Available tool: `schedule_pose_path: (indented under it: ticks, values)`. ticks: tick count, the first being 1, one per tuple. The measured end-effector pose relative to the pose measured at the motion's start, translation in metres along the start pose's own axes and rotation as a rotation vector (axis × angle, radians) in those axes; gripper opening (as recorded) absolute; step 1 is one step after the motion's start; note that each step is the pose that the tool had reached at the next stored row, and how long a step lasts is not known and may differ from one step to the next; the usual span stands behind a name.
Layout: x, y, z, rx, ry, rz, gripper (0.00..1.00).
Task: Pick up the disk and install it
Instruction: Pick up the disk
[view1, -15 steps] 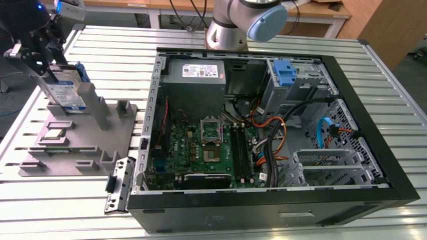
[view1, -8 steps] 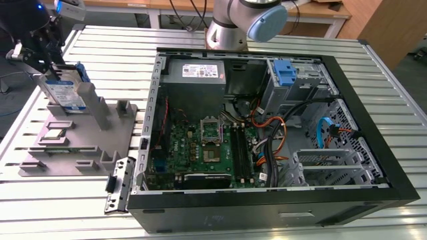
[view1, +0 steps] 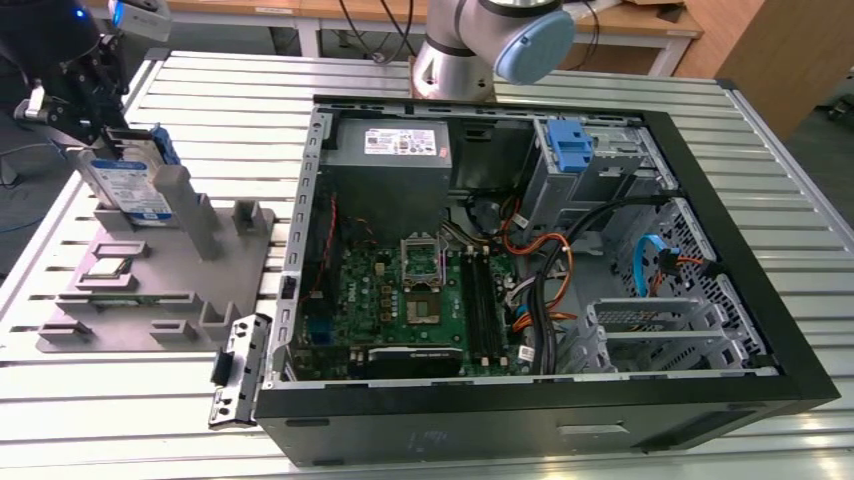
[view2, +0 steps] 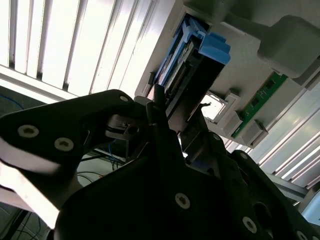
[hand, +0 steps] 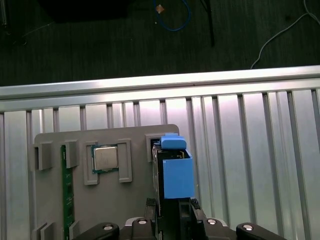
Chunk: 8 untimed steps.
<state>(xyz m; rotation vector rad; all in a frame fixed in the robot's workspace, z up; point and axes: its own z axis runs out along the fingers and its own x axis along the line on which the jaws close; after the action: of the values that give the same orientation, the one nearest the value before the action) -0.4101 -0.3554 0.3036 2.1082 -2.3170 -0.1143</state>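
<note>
The disk (view1: 130, 190) stands upright on edge in a slot of the grey fixture plate (view1: 147, 330), at the exterior view's left. It is a silver drive with a white-and-blue label in a blue carrier (hand: 176, 175). My gripper (view1: 118, 138) has come down onto its upper end. In the first wrist view the gripper (hand: 174, 209) straddles the disk, one finger against each flat side. The second wrist view shows the disk (view2: 192, 55) running away from the gripper (view2: 172, 120) toward the fixture. The disk still rests in its slot.
The open computer case (view1: 747, 300) lies to the right of the fixture, with a grey power supply (view1: 400, 150) and a drive cage holding a lone blue bracket (view1: 570, 145). A processor chip (hand: 105, 158) and a memory stick (hand: 66, 195) sit in the fixture. The arm's base (view1: 481, 50) stands behind the case.
</note>
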Motion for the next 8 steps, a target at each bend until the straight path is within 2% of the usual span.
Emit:
schedule_pose_path:
  ticks: [8]
  values:
    - [-0.0004,0.0000,0.0000,-0.0001,0.0000,0.000,0.36]
